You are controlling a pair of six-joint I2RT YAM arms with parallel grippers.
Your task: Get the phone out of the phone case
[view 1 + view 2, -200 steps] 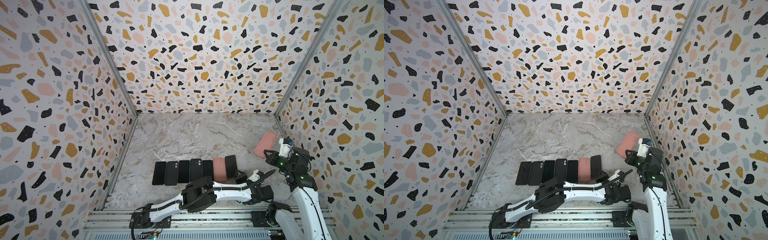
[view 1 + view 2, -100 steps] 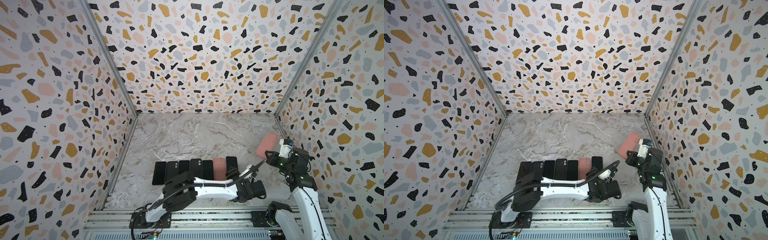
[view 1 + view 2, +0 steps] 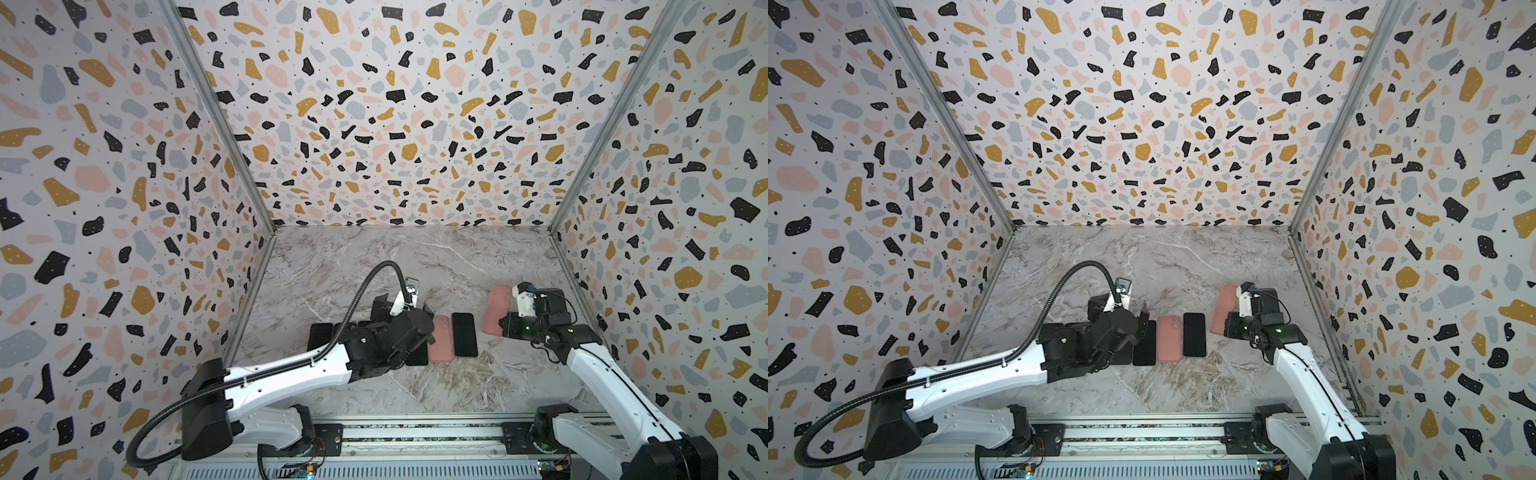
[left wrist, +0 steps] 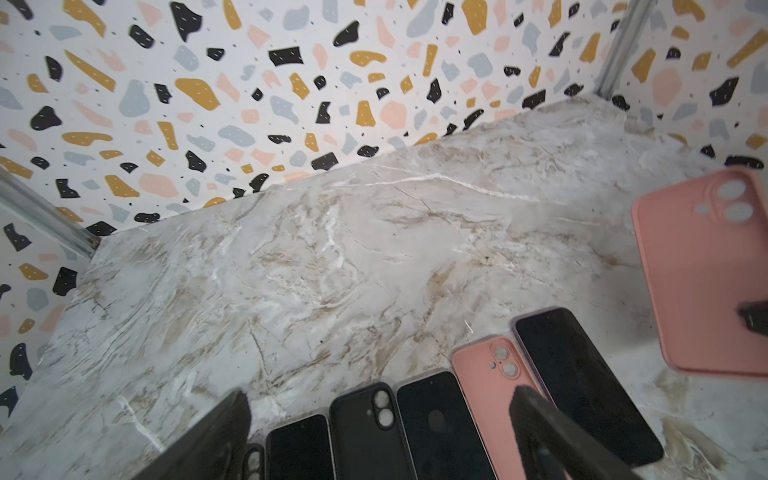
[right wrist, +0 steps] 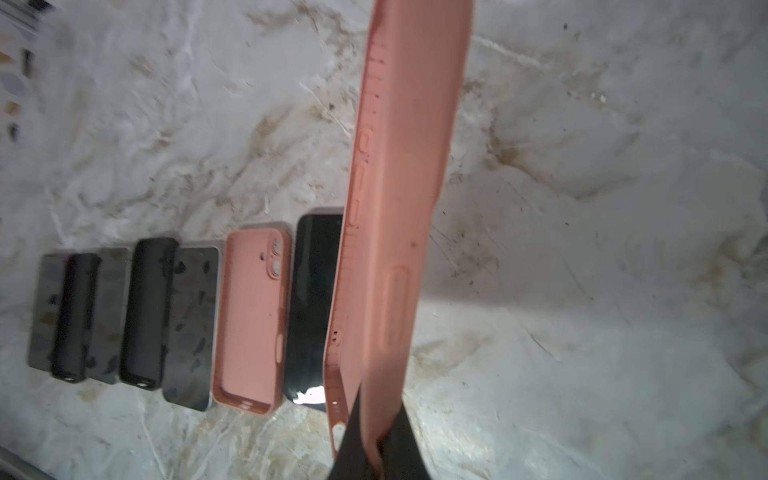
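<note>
Risk 1: the left gripper (image 3: 405,313) hangs high over the row of phones and cases (image 5: 191,320) at the near side. Its fingers (image 4: 540,419) sit above and to the left of the spare pink case (image 3: 440,338). Any drop would likely knock the tightly packed items out of line.

Risk 2: the phone (image 3: 464,334) lies flat at the row's right end. The phone case (image 3: 496,309) hangs just to its right, so a careless set-down could land on the screen.

Risk 3: the grip takes only the case's near end. I judge that the soft material may flex and slip.

Hands:
- **Left:** the jaws are spread fully wide, hold nothing, and show no contact.
- **Right:** farther right, the right gripper (image 5: 374,440) is clamped on the phone case. The case is raised clear of the marble table (image 3: 415,257) and tilted. Light shows through its camera holes, so it appears empty.
</note>
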